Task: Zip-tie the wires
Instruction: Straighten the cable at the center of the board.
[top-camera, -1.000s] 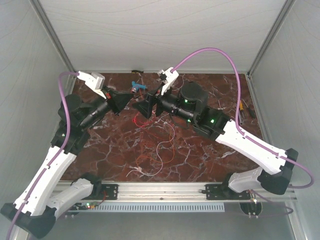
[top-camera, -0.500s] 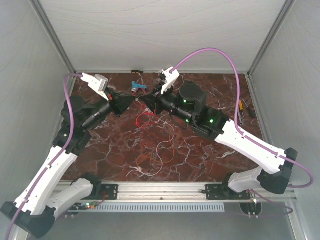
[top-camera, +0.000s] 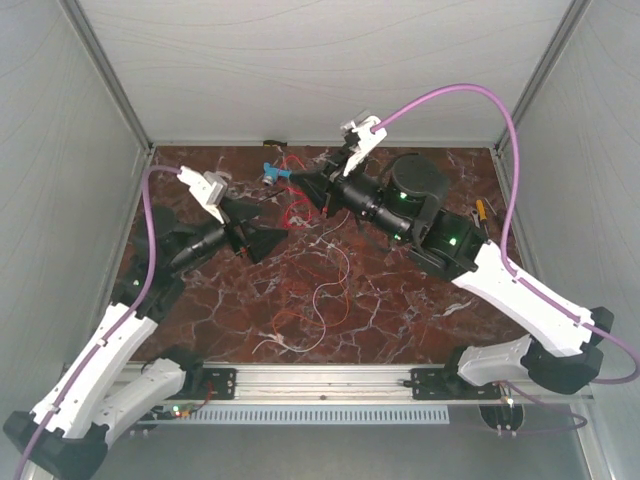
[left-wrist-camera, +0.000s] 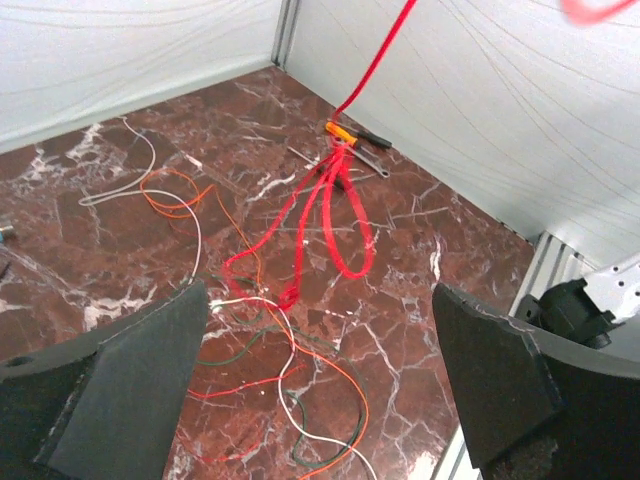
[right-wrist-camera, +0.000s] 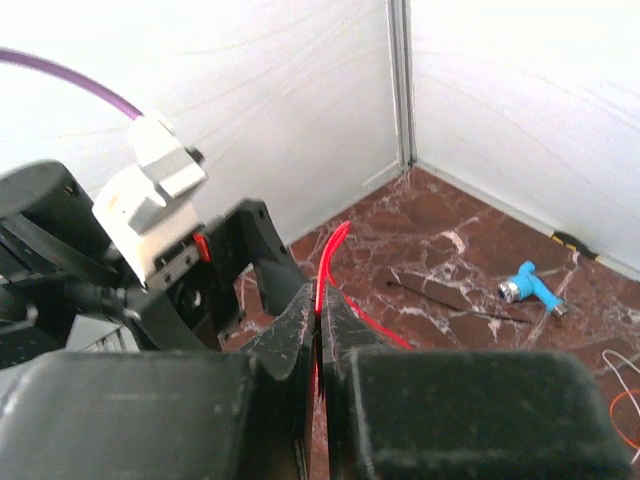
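The wires (top-camera: 322, 292) lie curled on the marble table, thin strands in red, orange, white and green, and show in the left wrist view (left-wrist-camera: 262, 330) too. One red wire (top-camera: 293, 214) is lifted off the table in loops (left-wrist-camera: 335, 215). My right gripper (top-camera: 300, 185) (right-wrist-camera: 321, 300) is shut on its upper end, which pokes out above the fingertips (right-wrist-camera: 336, 235). My left gripper (top-camera: 272, 232) (left-wrist-camera: 315, 380) stands open above the loose strands, nothing between its fingers (left-wrist-camera: 130, 385).
A small blue-and-white plastic piece (top-camera: 274, 172) (right-wrist-camera: 528, 288) lies near the back wall. A hand tool with orange handles (top-camera: 483, 214) (left-wrist-camera: 350, 133) rests at the right edge. White enclosure walls (top-camera: 60, 180) close in the table on three sides.
The right gripper shut on the red wire and carried it up toward the back. The left gripper opened, let go, and moved down and a little toward the front.
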